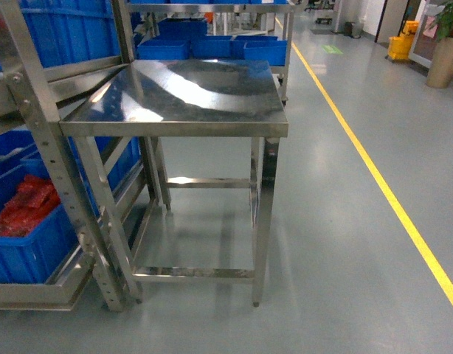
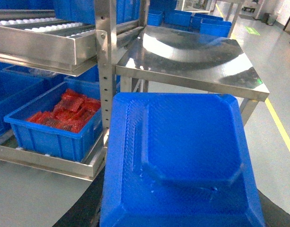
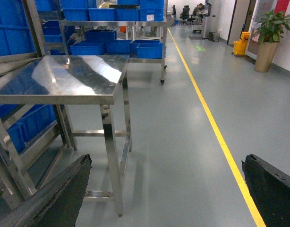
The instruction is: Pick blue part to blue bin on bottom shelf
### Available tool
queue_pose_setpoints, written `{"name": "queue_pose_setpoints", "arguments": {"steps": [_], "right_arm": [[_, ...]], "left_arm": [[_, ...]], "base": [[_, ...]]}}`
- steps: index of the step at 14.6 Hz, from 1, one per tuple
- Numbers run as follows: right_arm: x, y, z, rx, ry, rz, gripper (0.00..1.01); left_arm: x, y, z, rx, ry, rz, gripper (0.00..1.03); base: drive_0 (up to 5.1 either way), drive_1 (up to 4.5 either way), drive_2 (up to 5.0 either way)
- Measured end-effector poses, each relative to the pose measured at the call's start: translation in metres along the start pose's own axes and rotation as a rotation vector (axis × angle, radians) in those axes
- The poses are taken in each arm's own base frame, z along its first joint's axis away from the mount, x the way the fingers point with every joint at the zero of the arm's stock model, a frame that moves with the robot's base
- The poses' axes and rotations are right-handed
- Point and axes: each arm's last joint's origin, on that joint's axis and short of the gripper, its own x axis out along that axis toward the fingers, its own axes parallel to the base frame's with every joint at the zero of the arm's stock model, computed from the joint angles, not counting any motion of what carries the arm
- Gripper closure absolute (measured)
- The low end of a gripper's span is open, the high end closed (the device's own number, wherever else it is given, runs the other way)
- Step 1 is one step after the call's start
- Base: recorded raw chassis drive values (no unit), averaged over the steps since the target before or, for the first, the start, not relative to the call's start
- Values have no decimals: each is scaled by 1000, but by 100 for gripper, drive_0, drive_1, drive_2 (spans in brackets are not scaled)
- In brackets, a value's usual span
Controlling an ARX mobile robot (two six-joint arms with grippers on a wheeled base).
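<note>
A blue bin (image 1: 23, 243) of red parts (image 1: 27, 206) sits on the bottom shelf (image 1: 35, 295).

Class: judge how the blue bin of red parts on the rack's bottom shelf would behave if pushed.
The blue bin looks like rigid plastic, so probably stiff. It sits low and wide, unlikely to tip. The red parts lie loose and may shift.

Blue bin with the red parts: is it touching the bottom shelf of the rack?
Touching. The left wrist view shows the blue bin standing with its base on the bottom shelf, just behind the front rail, no gap.
</note>
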Motion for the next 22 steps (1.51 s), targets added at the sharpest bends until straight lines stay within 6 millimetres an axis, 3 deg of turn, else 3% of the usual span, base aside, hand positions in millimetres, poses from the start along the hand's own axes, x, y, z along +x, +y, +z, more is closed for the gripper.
{"name": "queue_pose_setpoints", "arguments": {"steps": [10, 14, 22], "right_arm": [[0, 0, 0, 0, 1, 0, 3], [0, 0, 0, 0, 2, 0, 3], [0, 0, 0, 0, 2, -1, 3]], "left_arm": [[0, 0, 0, 1, 1, 0, 60], [0, 0, 0, 0, 1, -2, 60], [0, 0, 0, 0, 0, -3, 60]], "base": [[1, 427, -425], [0, 0, 0], [-475, 142, 350]]}}
